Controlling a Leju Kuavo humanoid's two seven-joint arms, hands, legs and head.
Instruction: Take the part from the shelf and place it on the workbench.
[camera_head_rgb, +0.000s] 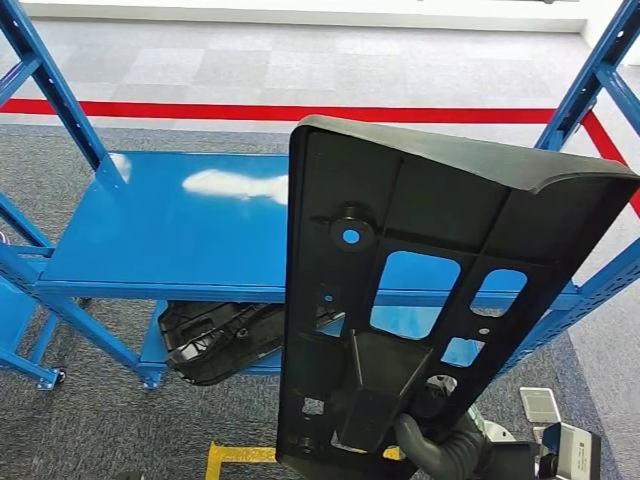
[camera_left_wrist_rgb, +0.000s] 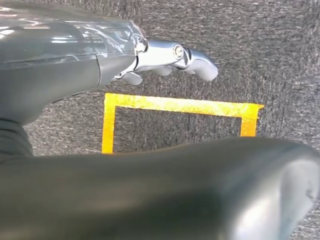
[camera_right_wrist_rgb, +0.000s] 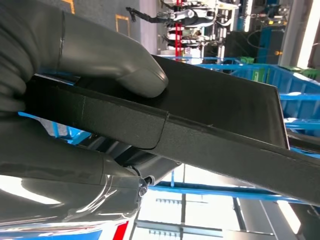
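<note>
A large flat black plastic part (camera_head_rgb: 445, 215) with several cut-out windows stands upright in front of me, above the blue shelf board (camera_head_rgb: 151, 230). My right hand (camera_head_rgb: 441, 450) grips it at its lower edge. In the right wrist view the thumb (camera_right_wrist_rgb: 113, 65) presses on one face of the part (camera_right_wrist_rgb: 211, 115) and the fingers (camera_right_wrist_rgb: 68, 170) clamp the other face. My left hand (camera_left_wrist_rgb: 75, 65) hangs over the carpet with its fingers stretched out and holds nothing.
A second black part (camera_head_rgb: 219, 340) lies on the lower shelf board. Blue uprights (camera_head_rgb: 53, 90) frame the shelf on both sides. Yellow tape (camera_head_rgb: 226, 455) marks the carpet by my feet, and a red line (camera_head_rgb: 226, 110) runs behind the shelf.
</note>
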